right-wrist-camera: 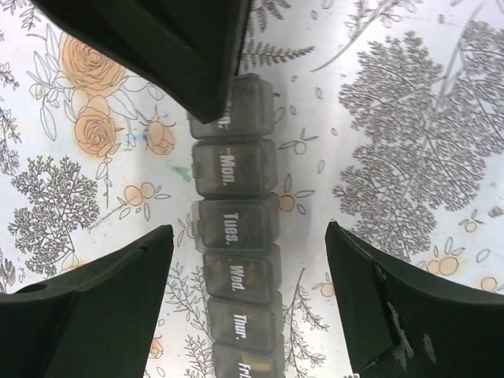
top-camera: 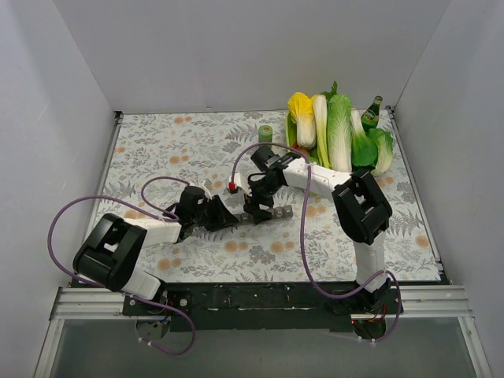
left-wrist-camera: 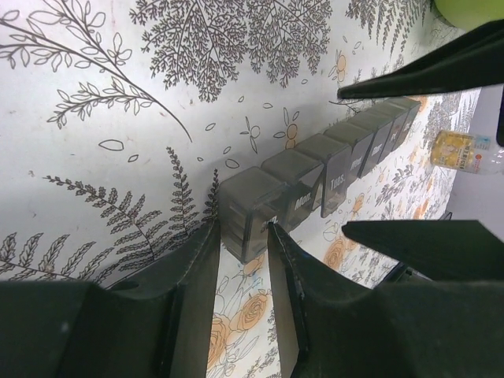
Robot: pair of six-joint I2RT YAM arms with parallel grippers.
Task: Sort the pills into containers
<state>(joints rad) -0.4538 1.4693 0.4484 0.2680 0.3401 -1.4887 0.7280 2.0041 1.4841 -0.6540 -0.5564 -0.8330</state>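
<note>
Bracing step: left gripper [left-wrist-camera: 242, 232] pinched on the end cell of the containers [right-wrist-camera: 235, 220], which lie mid-table toward the near edge; right gripper [right-wrist-camera: 246, 236] hangs wide open and empty above, and next likely needs a precise lid pop.

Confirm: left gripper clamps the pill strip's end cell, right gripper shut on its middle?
Wrong on the right gripper: the right wrist view shows it open, fingers wide apart either side of the pill strip. The left gripper does clamp the end cell.
</note>
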